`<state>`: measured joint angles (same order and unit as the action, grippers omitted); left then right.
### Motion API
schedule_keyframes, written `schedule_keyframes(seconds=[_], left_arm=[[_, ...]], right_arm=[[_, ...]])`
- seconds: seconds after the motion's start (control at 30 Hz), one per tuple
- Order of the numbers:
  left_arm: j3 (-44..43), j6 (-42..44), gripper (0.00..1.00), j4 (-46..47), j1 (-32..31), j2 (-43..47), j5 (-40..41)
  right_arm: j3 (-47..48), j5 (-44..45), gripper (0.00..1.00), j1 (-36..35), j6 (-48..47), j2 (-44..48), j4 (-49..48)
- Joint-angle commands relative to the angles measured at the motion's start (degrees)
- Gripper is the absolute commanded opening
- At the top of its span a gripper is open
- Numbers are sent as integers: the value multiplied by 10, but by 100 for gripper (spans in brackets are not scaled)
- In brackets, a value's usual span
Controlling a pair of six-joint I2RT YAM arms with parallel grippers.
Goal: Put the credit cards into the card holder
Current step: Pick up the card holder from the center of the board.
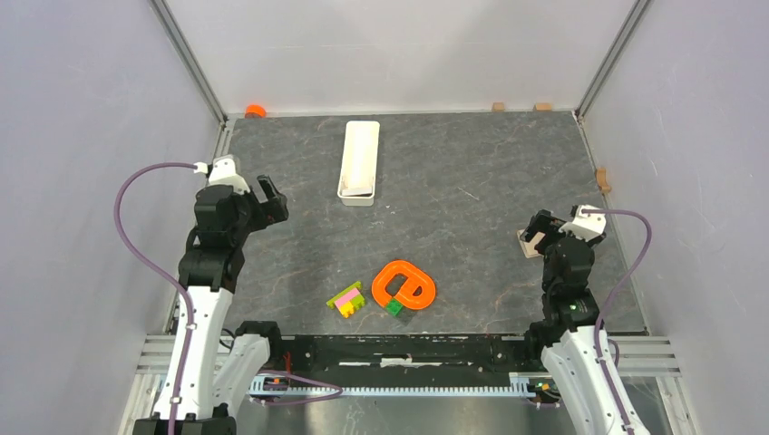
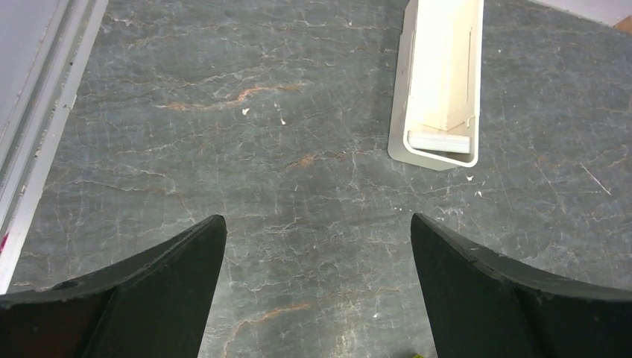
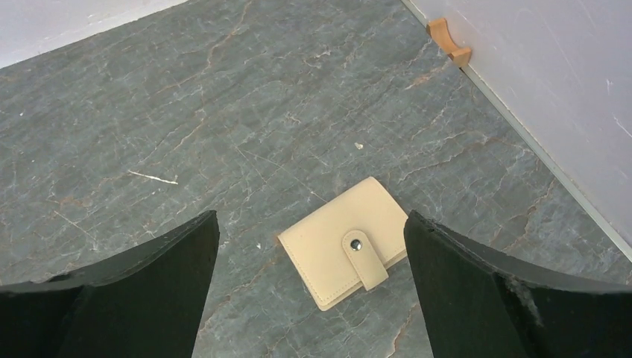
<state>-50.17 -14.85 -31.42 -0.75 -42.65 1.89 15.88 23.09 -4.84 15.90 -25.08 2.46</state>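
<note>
The card holder (image 3: 343, 242), a beige folded wallet with its clasp tab snapped shut, lies flat on the dark stone table. My right gripper (image 3: 311, 216) is open and empty, hovering well above it. In the top view the wallet (image 1: 526, 243) peeks out under my right gripper (image 1: 542, 227) at the right side. My left gripper (image 2: 317, 224) is open and empty over bare table at the left (image 1: 272, 199). No credit card shows in any view.
A long white tray (image 1: 359, 159) stands at the back centre, also in the left wrist view (image 2: 440, 74). An orange ring toy (image 1: 403, 285) and pink-yellow-green bricks (image 1: 346, 300) lie at the front centre. Small wooden blocks (image 3: 449, 41) sit along the walls.
</note>
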Motion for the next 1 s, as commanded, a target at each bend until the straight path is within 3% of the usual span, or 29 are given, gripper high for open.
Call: schedule_keyframes(seconds=[0.0,0.23,0.47,0.63,0.8,0.97], left_arm=[[-9,22,100,10,-1,-1,-13],[-41,12,100,6,-1,-22,-23],[-145,-12,100,19,-1,-101,-90],[-140,-10,100,41,-1,-134,-134],[-120,-14,100,57,-2,-150,-193],[-104,-28,100,71,-3,-153,-232]], right_arm=[[6,13,98,-1,11,-3,4],[-38,50,98,-1,38,48,-9],[-49,28,98,16,77,-43,-19],[-51,-51,98,102,80,-111,-41],[-59,-201,98,233,98,-176,-58],[-57,-229,98,273,87,-213,-78]])
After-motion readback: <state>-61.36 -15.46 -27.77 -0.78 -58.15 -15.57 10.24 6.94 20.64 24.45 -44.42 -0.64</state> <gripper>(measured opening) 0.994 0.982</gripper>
